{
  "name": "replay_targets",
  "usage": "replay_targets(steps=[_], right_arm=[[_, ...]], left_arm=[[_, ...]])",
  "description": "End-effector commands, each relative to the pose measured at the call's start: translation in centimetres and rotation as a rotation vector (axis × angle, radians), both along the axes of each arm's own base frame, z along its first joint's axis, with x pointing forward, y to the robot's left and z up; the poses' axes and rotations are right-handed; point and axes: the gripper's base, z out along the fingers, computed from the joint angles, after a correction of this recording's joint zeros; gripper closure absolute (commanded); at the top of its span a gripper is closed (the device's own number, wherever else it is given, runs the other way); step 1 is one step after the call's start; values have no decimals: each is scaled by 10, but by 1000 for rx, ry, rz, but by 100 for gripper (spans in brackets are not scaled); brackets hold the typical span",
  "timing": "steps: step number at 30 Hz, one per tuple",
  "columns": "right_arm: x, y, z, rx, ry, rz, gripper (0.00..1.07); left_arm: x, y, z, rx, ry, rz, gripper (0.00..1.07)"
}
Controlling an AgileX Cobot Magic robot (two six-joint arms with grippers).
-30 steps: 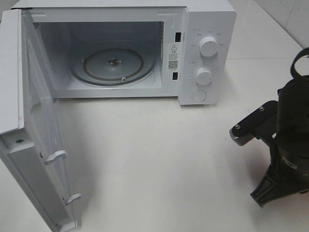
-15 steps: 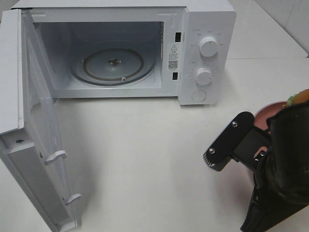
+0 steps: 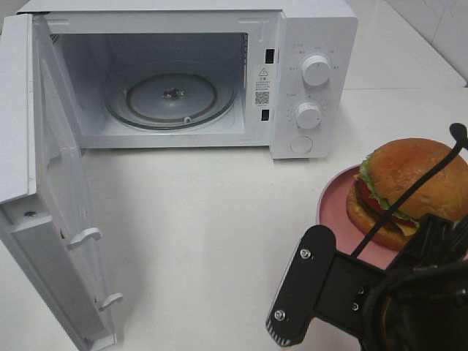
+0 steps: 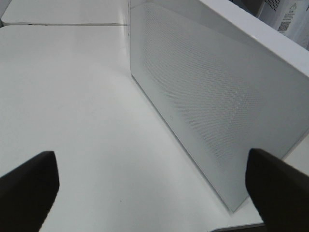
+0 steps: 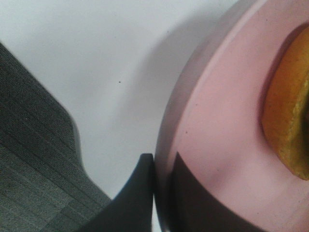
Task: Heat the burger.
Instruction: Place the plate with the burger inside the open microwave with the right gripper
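Sensibly, the tall, soft burger (image 3: 413, 186) (likely top-heavy) is gripped via the rim of its round pink plate (image 3: 330, 212) by the right gripper (image 5: 162, 166); the left gripper (image 4: 153, 186) gapes empty.

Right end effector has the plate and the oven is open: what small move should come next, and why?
Probably carry the round pink plate level toward the open white microwave. The right end effector is shut on the plate's rim, the tall golden-bun burger sits on that plate, the glass turntable is bare, and the door stands swung wide.
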Motion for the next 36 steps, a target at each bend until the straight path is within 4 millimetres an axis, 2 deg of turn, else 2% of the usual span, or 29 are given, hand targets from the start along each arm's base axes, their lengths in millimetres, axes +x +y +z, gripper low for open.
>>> replay_targets(steps=[1,6,19,22,24,36], right_arm=[[-2,-1,4,-58,-40,72,107],[-16,9,3,-93,1,283,107],[-17,15,3,-81,12,380,107],[-16,18,3,-88,13,445,107],[-15,22,3,-107,12,563,107],[-15,32,2,-94,12,749,107]], left_arm=[[-3,0,0,-10,-17,5,9],[-3,0,0,-10,-17,5,9],[-3,0,0,-10,-17,5,9],[-3,0,0,-10,-17,5,9],[-3,0,0,-10,-17,5,9],[-3,0,0,-10,-17,5,9]])
